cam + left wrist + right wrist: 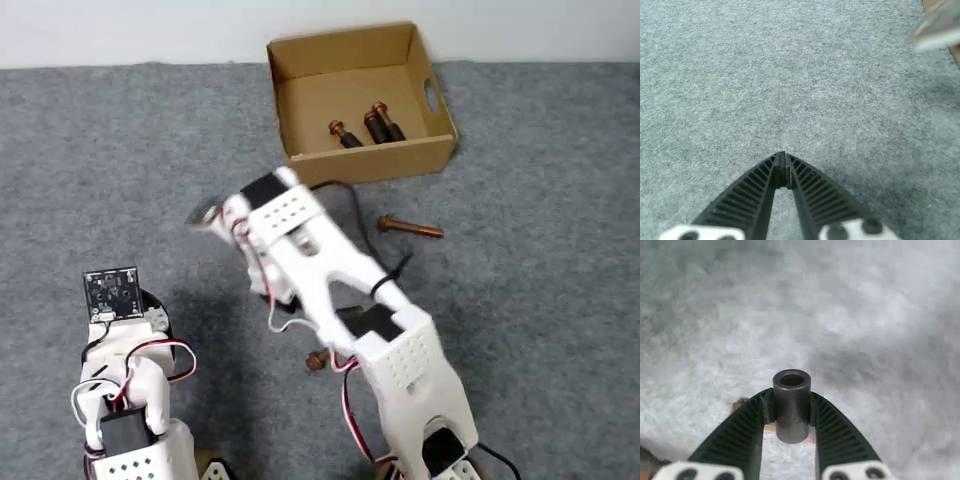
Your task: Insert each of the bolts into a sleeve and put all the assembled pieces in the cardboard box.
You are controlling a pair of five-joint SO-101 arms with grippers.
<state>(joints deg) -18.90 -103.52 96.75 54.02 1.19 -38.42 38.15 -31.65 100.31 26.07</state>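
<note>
High cam: overhead, far, looks down on table [560,300]. Wrist cams: close behind left gripper [785,160], right gripper [790,395], facing same table.

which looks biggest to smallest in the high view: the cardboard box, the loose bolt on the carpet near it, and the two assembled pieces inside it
1. cardboard box
2. loose bolt
3. left assembled piece and right assembled piece: both look shorter than the loose bolt and much alike, so not ranked against each other.

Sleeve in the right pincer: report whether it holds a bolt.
Empty. The sleeve clamped in the right pincer shows an open, hollow bore, no bolt head in it.
</note>
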